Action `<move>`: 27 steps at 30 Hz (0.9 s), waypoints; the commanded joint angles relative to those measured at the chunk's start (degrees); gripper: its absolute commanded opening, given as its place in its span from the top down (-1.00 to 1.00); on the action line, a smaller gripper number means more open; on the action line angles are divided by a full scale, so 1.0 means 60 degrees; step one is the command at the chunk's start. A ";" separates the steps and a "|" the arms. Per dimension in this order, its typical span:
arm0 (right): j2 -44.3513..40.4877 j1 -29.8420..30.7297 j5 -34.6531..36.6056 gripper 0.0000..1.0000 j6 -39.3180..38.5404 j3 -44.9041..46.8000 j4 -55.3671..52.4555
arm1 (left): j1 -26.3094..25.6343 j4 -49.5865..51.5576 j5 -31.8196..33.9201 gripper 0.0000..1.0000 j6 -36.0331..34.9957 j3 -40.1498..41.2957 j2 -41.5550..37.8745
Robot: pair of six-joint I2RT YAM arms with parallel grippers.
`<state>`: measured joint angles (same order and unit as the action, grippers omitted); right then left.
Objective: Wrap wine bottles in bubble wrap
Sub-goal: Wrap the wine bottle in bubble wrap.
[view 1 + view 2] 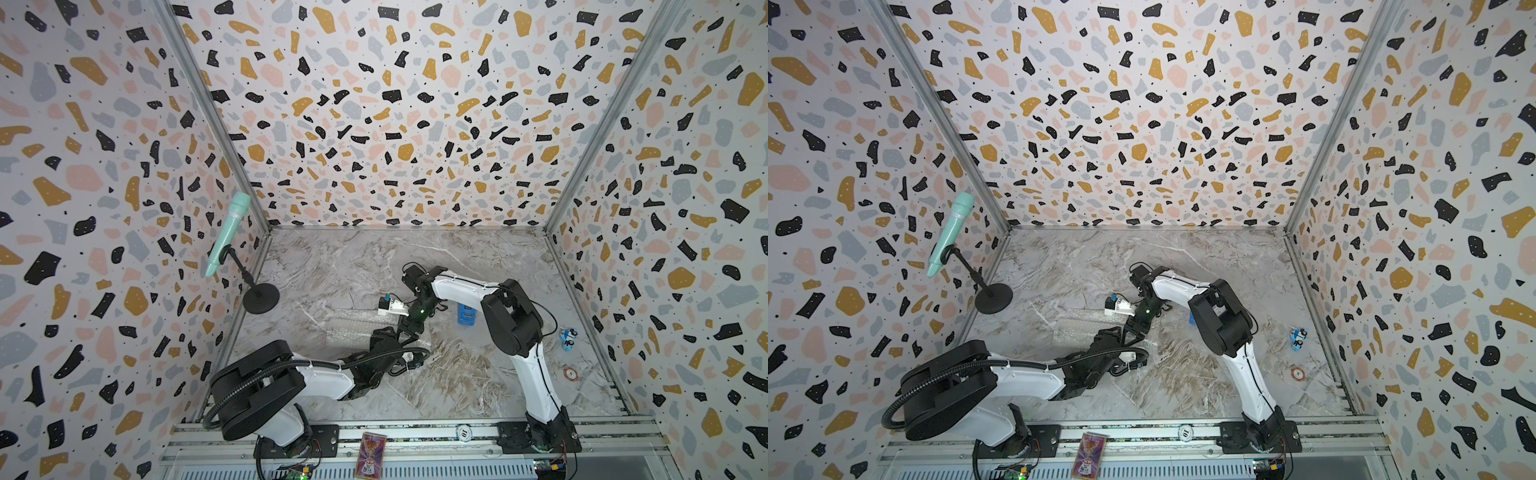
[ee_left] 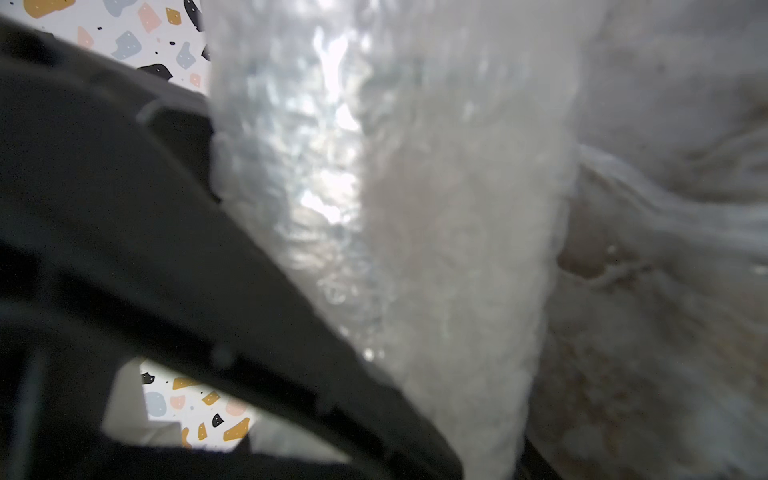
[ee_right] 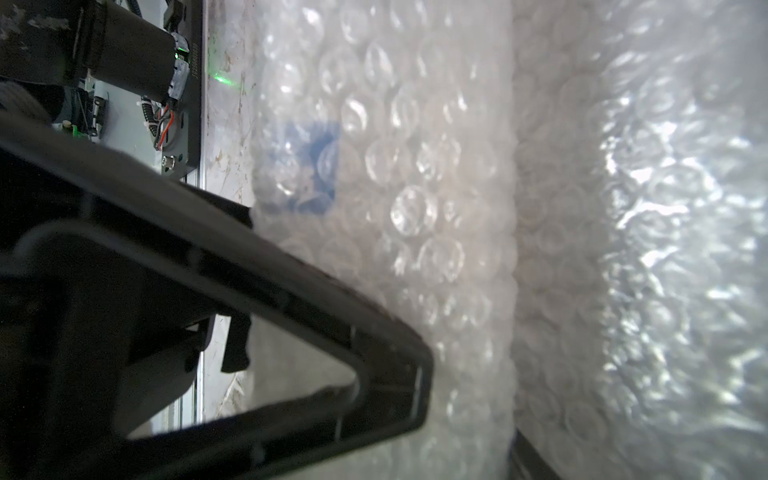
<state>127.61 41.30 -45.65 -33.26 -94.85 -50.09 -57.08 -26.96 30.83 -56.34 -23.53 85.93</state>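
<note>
The bubble wrap lies rolled into a long glistening tube in the middle of the marble table. The wine bottle is inside the roll; only its blue mark shows through the bubbles. Both arms meet at the roll's right end. In the left wrist view the roll fills the gap of my left gripper, with a dark finger against each side. My right gripper likewise has the wrapped roll pressed between its fingers.
A mint-green microphone on a black stand is at the back left. The white camera mount of my right arm is just behind the roll and a blue tape dispenser beside the right arm. A small toy and a round chip lie at the right.
</note>
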 commanded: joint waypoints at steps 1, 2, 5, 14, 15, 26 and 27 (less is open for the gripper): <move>-0.0183 0.0003 0.0935 -0.10 0.0082 0.0543 -0.0460 | -0.0050 0.0273 -0.0103 -0.12 0.0173 -0.0180 -0.0108; -0.0244 0.0004 0.0971 -0.13 0.0118 0.0570 -0.0431 | -0.0051 0.0302 -0.0099 -0.10 0.0205 -0.0180 -0.0112; -0.0455 -0.0028 0.1035 -0.23 0.0123 0.0658 -0.0361 | -0.0039 0.0426 -0.0142 -0.06 0.0286 -0.0237 -0.0144; -0.1383 -0.0143 0.1206 -0.27 0.0236 0.0975 0.0170 | -0.0038 0.1048 -0.0544 -0.03 0.0490 -0.0440 -0.0306; -0.1425 -0.0159 0.1239 -0.28 0.0265 0.0979 0.0185 | -0.0042 0.1132 -0.0620 -0.03 0.0519 -0.0458 -0.0319; -0.1696 -0.0406 0.1256 -0.46 0.0439 0.1189 0.0377 | -0.0023 0.1474 -0.0740 -0.02 0.0674 -0.0502 -0.0420; -0.1723 -0.0429 0.1342 -0.48 0.0526 0.1205 0.0446 | -0.0030 0.1490 -0.0748 -0.02 0.0675 -0.0500 -0.0427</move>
<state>120.66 40.07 -40.64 -30.72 -88.31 -47.11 -57.54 -20.80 26.83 -53.56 -26.17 84.42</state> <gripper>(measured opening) 0.731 0.596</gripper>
